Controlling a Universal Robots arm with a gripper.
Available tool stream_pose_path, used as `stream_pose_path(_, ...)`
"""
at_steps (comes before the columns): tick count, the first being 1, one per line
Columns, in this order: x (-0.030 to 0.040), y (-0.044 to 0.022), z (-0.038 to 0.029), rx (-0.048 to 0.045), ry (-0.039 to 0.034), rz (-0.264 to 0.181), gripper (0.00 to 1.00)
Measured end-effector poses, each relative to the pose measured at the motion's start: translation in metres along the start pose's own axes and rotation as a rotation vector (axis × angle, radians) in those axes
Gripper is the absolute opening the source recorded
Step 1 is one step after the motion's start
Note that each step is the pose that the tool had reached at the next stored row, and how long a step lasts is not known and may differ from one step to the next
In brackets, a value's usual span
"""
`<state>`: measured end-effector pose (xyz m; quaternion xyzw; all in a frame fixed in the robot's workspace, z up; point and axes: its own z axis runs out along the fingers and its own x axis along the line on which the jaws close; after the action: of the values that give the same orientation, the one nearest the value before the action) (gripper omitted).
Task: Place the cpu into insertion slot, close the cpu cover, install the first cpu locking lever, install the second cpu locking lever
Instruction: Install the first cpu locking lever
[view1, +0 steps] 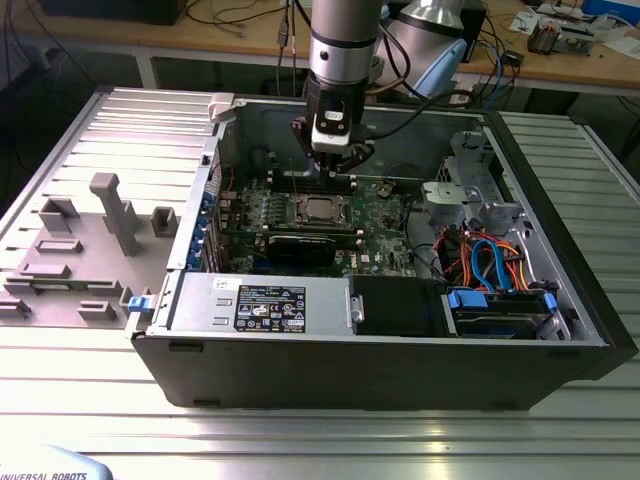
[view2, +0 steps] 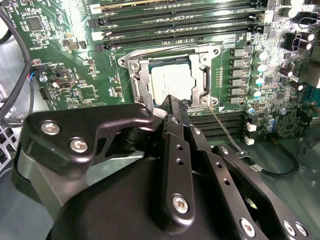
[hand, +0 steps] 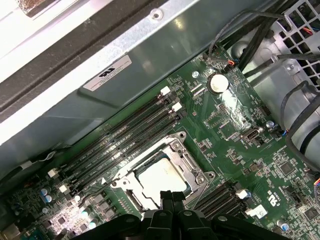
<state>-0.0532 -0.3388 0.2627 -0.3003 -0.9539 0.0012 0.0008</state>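
Socket (view2: 167, 61) holds the cpu (view2: 172, 82) under the cpu cover (view2: 202, 75); claw (view2: 175, 102) seemingly clenched, empty.

I see my arm (view1: 343, 40) hanging vertically in the upper centre of the exterior view, wrist straight down. My gripper (view1: 331, 168) points downward, fingers (view2: 175, 150) pressed together tip to tip.

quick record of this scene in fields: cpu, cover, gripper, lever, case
cpu: seated flat, silvery top showing
cpu cover: down flat, framing the cpu
gripper: shut, empty, tips over the cover's edge, contact unclear
lever: thin wire rod slanting away from a cover corner, looks unlatched
computer case: open, motherboard exposed
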Motion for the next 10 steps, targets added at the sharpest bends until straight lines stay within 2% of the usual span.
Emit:
stream_pose_path(3, 0.0, 0.0, 0.0001, 0.0002, -0.0002, -0.054, 0.11)
stream_pose_path(5, 0.0, 0.0, 0.0003, 0.0001, -0.0003, -0.116, 0.11)
stream_pose_path(10, 0.0003, -0.0002, 0.0003, 0.0002, -0.0005, -0.186, 0.11)
